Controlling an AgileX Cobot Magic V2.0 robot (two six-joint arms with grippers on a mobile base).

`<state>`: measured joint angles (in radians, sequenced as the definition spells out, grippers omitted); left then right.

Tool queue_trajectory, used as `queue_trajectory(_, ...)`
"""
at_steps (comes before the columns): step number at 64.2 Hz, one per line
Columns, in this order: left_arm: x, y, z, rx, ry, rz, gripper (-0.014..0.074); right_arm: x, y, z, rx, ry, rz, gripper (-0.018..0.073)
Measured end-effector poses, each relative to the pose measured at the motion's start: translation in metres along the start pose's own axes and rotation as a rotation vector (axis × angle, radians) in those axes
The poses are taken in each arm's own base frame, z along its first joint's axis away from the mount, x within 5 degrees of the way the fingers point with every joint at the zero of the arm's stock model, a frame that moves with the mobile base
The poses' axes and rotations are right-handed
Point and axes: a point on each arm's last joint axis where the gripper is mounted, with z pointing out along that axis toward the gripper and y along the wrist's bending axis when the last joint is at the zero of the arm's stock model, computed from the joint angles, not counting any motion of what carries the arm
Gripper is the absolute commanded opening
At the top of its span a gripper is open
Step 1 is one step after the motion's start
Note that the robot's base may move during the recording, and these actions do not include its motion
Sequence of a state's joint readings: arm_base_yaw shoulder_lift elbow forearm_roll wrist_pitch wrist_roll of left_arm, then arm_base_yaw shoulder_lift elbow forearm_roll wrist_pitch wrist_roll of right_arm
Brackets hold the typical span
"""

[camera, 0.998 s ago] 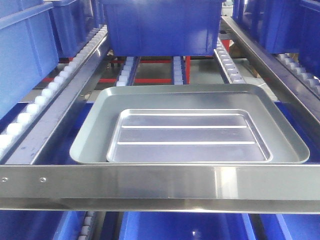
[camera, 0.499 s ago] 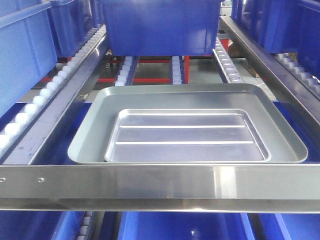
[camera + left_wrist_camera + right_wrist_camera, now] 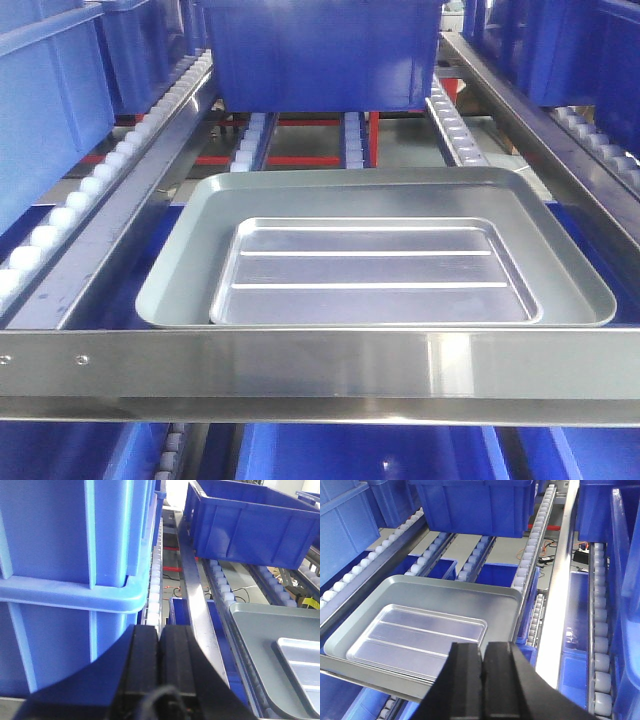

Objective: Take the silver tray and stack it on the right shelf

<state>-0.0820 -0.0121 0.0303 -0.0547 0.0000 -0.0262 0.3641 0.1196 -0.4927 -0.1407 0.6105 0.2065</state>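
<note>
At the bottom of the right wrist view, the right gripper (image 3: pixel 483 680) has its two black fingers (image 3: pixel 466 680) pressed together with only a thin seam between them, and nothing is held. It hangs above the near right corner of the rack, just near of the trays. The left gripper (image 3: pixel 159 670) looks the same: fingers closed against each other, empty, pointing along the grey side channel (image 3: pixel 192 595) between a tall blue bin (image 3: pixel 75 555) on the left and the trays on the right.

Outward from the fingers, the silver tray (image 3: pixel 375 270) lies flat inside the larger grey-green tray (image 3: pixel 180 270), its two long ridges running left to right. It sits toward the near edge of the bigger tray, touching or almost touching that rim. Both rest on the roller rails (image 3: pixel 90 185) of the right shelf (image 3: pixel 320 365), just behind the wide front bar, which I think stops them from rolling off. A blue crate (image 3: pixel 320 50) stands farther back on the same lane.

Because the silver tray is already nested on this shelf and both grippers are free of it, the stacking seems to me finished, or nearly so
</note>
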Motion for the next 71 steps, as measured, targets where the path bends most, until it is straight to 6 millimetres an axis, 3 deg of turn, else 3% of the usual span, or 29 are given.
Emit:
queue_trajectory(22, 0.0, 0.0, 0.0, 0.0, 0.001, 0.0, -0.0092, -0.001, 0.0, 0.0, 0.006, -0.011, -0.006, 0.0056)
queue_trajectory(34, 0.0, 0.0, 0.0, 0.0, 0.001, 0.0, -0.0092, -0.003, -0.004, 0.004, 0.124, -0.099, -0.027, 0.0056)
queue_trajectory(41, 0.0, 0.0, 0.0, 0.0, 0.001, 0.0, -0.0092, 0.015, -0.008, 0.015, 0.205, -0.134, -0.058, 0.0056)
queue_trajectory(59, 0.0, 0.0, 0.0, 0.0, 0.001, 0.0, -0.0092, 0.097, -0.022, 0.038, 0.329, -0.199, 0.03, 0.0056)
queue_trajectory(71, 0.001, 0.0, 0.0, 0.0, 0.007, 0.0, -0.0092, 0.107, -0.024, 0.04, 0.348, -0.19, 0.021, 0.0056)
